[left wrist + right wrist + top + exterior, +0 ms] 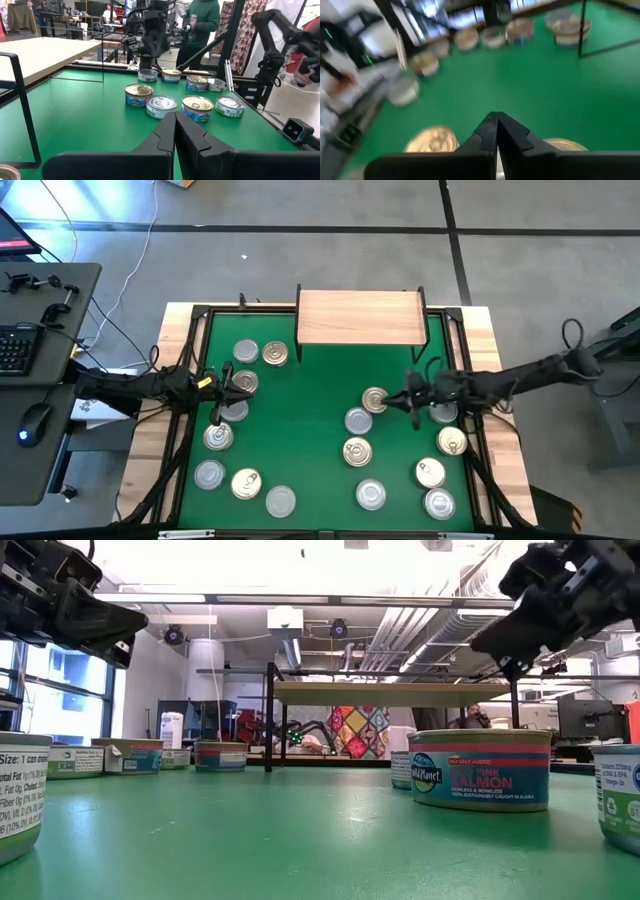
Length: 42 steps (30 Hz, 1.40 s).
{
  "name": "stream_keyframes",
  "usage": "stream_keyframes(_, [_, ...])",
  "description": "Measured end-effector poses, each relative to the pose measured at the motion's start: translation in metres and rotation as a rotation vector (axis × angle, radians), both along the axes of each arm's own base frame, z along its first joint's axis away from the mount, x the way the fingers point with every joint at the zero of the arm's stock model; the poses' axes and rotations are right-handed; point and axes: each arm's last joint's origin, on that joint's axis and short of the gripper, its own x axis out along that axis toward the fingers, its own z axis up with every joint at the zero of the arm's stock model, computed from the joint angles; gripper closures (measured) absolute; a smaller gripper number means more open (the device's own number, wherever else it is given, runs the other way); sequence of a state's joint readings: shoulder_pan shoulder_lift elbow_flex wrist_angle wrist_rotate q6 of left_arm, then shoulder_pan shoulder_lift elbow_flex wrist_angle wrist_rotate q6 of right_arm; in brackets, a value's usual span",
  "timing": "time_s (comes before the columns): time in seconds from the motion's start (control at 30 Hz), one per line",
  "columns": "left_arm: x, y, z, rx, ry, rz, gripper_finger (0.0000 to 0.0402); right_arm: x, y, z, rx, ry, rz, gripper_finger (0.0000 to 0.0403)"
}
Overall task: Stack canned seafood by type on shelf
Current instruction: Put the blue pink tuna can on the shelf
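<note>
Both arms hang over the mat among scattered tins

The left gripper (236, 384) and right gripper (405, 397) both have fingers pressed together, holding nothing. Tins (357, 451) lie in two loose groups on the green mat (310, 400); the shelf (360, 317) stands bare at the far edge, no tin on it

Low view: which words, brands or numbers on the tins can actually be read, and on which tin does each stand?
"Wild Planet", "NO SALT ADDED", "PINK SALMON": label of the salmon tin, right of centre.
"Size: 1 can": cut-off label of the left-edge tin; the lines below it are only partly readable.
Right-edge tin: a recycling sign, words too small.
Far tins and the shelf: nothing readable.
</note>
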<state>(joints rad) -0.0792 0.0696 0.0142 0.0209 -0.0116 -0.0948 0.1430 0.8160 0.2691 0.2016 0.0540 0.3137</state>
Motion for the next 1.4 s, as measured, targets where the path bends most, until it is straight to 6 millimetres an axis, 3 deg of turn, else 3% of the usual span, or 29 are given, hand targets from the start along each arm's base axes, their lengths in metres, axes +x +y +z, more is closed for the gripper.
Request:
stream_keyframes(0.2, [0.000,0.000,0.000,0.000,0.001,0.000,0.0401,0.027,0.018,-0.007,-0.042,0.209,0.064,0.0402])
stream_keyframes(0.43, [0.000,0.000,0.000,0.001,0.001,0.000,0.0401,0.041,0.032,-0.036,-0.072,0.344,0.054,0.0402])
stream_keyframes(0.67, [0.000,0.000,0.007,-0.004,-0.068,0.000,0.0402,0.052,0.039,-0.057,-0.139,0.359,0.000,0.0402])
stream_keyframes(0.87, [0.000,0.000,0.012,-0.071,-0.118,-0.002,0.0402,0.052,0.042,-0.063,-0.090,0.405,-0.021,0.0402])
stream_keyframes(1.4, [-0.001,0.000,0.014,-0.081,-0.144,-0.003,0.0401,0.027,0.083,-0.069,-0.114,0.440,-0.029,0.0402])
